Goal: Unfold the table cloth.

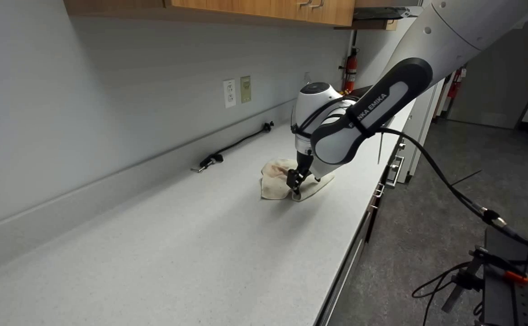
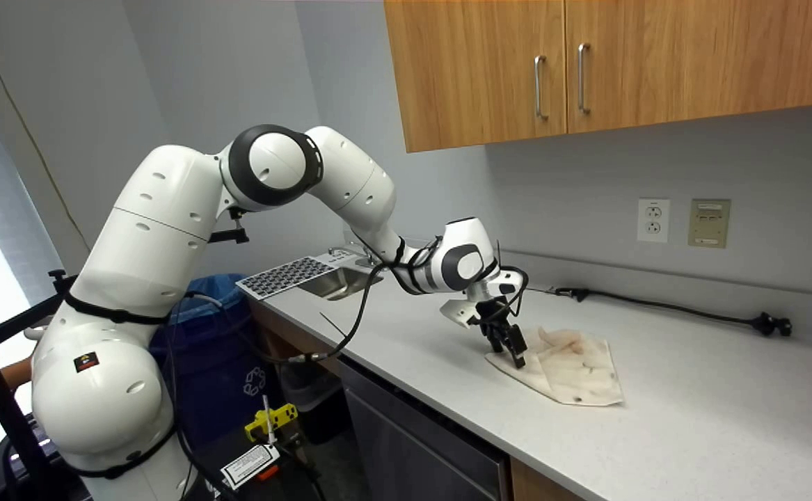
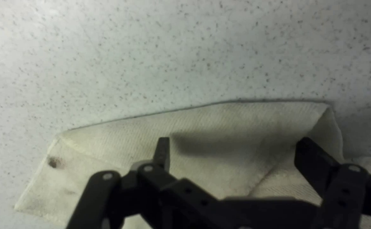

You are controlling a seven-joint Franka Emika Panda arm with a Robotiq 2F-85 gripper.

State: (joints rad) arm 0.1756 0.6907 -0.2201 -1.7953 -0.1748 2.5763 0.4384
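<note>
White arm [image 2: 158, 209] is standing on the left in an exterior view, partly hiding a blue bin [image 2: 218, 376]. Patterned panel [image 2: 286, 277] is lying by the sink [image 2: 337, 284]. Claw [image 3: 233, 141] is hanging over the table cloth [image 2: 576, 376], jaws standing wide apart, and is blocking part of it in both exterior views. Cloth is lying wrinkled on the worktop [image 2: 712, 424]. Toward the wall [image 2: 572, 195], apart from it, black cord-like piece [image 2: 670, 305] is lying below outlet [image 2: 653, 220] and beige plate [image 2: 709, 223].
</note>
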